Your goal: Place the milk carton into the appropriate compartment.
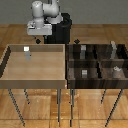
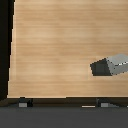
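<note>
Arm up at the back, white links over a dark base, gripper (image 1: 38, 39) hanging above the far edge of the light tray (image 1: 10, 75). Light tray sits on the exterior view's left, pale wood floor, raised rim all round, on thin legs. Milk carton (image 1: 26, 52) stands upright inside it, near the far-left corner, bright white top, greyer sides, not touching any wall. Nothing else in that tray.

On the exterior view's right, just beside it, the dark-brown divided tray (image 1: 70, 75), several compartments w/ small grey items (image 1: 85, 73) scattered among the dividers. Carton's well apart from that one.

Wrist view: pale wood floor fills most of the shot, dark rim along one side, carton (image 2: 110, 65) showing as a grey-and-white block, lying across the frame at a slant from this angle. Two fingertips (image 2: 23, 103) just peek in at the frame edge, set wide apart, nothing between them, so the claw's released and empty. Carton is clear of both tips, no contact.
</note>
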